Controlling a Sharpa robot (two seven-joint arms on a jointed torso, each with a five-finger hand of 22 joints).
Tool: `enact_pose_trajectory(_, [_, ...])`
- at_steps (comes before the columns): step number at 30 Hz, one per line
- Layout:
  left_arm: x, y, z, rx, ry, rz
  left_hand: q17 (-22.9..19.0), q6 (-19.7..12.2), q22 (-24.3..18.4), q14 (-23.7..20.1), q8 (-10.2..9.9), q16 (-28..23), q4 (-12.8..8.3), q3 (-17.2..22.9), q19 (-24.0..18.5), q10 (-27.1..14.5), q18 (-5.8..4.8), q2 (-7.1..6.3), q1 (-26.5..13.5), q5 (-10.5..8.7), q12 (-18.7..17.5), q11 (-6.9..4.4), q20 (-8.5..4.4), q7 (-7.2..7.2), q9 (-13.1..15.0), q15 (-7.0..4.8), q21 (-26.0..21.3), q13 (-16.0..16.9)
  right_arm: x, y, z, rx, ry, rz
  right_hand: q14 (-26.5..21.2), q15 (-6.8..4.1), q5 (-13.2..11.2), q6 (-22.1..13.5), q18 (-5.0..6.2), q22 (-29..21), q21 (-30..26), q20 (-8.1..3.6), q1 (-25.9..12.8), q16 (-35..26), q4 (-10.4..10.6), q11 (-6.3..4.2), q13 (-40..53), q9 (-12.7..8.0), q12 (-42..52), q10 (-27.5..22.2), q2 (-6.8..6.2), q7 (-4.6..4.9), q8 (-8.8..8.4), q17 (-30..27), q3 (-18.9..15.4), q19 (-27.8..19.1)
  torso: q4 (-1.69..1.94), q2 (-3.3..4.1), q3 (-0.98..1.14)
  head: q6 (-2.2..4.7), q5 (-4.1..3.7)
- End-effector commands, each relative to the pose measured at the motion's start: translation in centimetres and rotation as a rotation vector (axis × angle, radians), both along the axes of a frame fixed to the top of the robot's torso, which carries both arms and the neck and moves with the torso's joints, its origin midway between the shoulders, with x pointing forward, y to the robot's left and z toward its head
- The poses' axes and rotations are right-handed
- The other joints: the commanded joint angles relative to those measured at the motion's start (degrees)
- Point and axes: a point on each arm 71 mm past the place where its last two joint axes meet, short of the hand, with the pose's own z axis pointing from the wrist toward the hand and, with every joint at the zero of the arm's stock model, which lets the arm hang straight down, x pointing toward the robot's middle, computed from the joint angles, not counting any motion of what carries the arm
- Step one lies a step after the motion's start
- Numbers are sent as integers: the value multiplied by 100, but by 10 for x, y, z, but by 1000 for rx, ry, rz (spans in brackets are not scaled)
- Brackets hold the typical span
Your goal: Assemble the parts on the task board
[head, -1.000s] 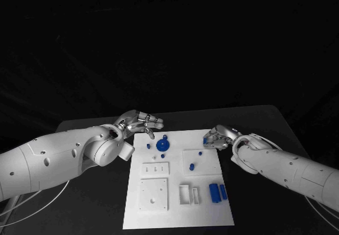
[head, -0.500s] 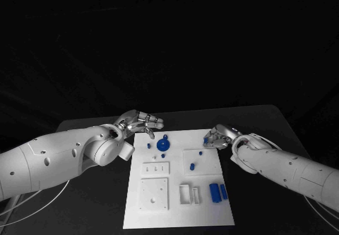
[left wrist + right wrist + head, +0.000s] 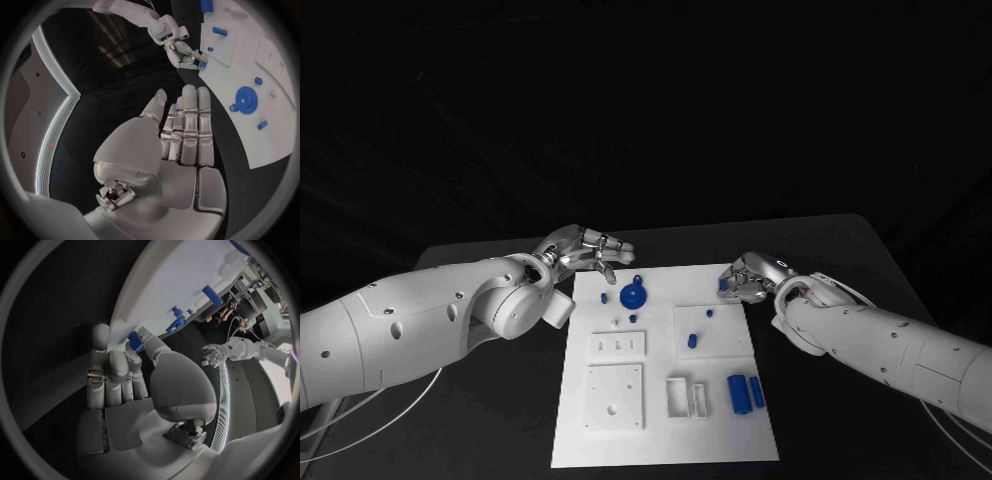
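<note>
My right hand has moved slightly right since earlier: it pinches a small blue plastic part [image 3: 134, 340] at the white task board's [image 3: 661, 440] far right edge, my left hand [image 3: 586, 250] hovers open, so I should lift straight, slowly.

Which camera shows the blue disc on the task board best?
The left wrist view: the blue disc lies unobstructed on the task board, smooth rim and side tab plain. The head view shows it smaller. In the right wrist view I cannot pick it out.
</note>
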Motion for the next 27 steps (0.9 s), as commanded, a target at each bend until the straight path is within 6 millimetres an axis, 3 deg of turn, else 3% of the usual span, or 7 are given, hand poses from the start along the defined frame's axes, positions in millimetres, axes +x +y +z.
enact_pose_trajectory(1, [-1,-3,0,10,-2,-23,-3,74,2,-7,6,-23,53,-20,-12,121,-16,51,-19,-14,11,-17,-2,-24,7,-29,-26,7,-1,0,3,-12,-28,-11,4,-27,24,162,-90,7,24,-42,-17,1,0,-30,8,128,22,6,13,-84,17,9,23,-11,-13,-4,-1,14,7])
enact_pose_trajectory(6, [-3,-4,-3,75,34,-50,-2,279,-31,35,-3,-20,269,-121,30,477,-73,61,-248,-84,28,-125,-46,-128,8,-78,-67,13,-1,2,17,-37,-17,2,2,-27,-77,160,-92,5,21,-42,-16,-13,10,-31,4,130,11,6,-5,-87,16,2,18,-12,-26,-28,-6,43,11])
enact_pose_trajectory(9, [-4,-7,-6,128,63,-81,39,316,-40,156,-33,65,454,-211,113,798,-96,37,-430,-297,130,-213,-95,-158,-10,-143,-62,24,-2,5,24,-53,-6,14,4,-27,-103,162,-93,3,20,-43,-16,-7,20,-32,8,130,13,10,-17,-89,17,9,11,-8,-42,-59,-13,41,22])
enact_pose_trajectory(13, [-5,-12,-12,216,116,-120,211,312,-25,254,-36,294,679,-292,250,1082,-154,-63,-501,-419,197,-281,-193,-171,-28,-215,-18,34,-6,14,36,-86,16,48,7,-28,-54,164,-94,1,19,-43,-12,-3,28,-34,13,130,15,12,-38,-89,17,14,3,-6,-80,-169,-28,18,64])
enact_pose_trajectory(17, [-4,-15,-16,268,155,-117,321,18,21,276,-43,436,893,-331,301,1181,-157,-115,-622,-439,242,-284,-222,-110,-46,-233,48,41,-11,26,44,-107,33,78,6,-26,-86,148,-94,0,15,-42,-1,-7,95,-31,24,121,12,16,-77,-89,17,22,23,-2,-104,-263,-44,-16,104])
enact_pose_trajectory(21, [-2,-20,-19,308,194,-107,348,-20,40,281,-42,466,1085,-412,312,1209,-156,-163,-849,-474,258,-276,-229,-106,-46,-234,70,44,-18,45,51,-126,46,111,10,-27,-115,143,-95,-4,11,-43,8,-6,142,-32,29,116,11,15,-113,-87,17,27,56,-3,-120,-354,-64,-45,140])
enact_pose_trajectory(27, [0,-29,-23,337,245,-94,269,-78,-12,154,-43,275,1348,-473,220,1043,-169,-168,-1149,-481,141,-206,-179,-77,-54,-170,-45,35,-28,76,55,-146,59,160,10,-23,-73,124,-95,-10,3,-40,17,-20,211,-27,18,107,-12,5,-193,-80,16,22,118,-2,-138,-458,-73,-82,183])
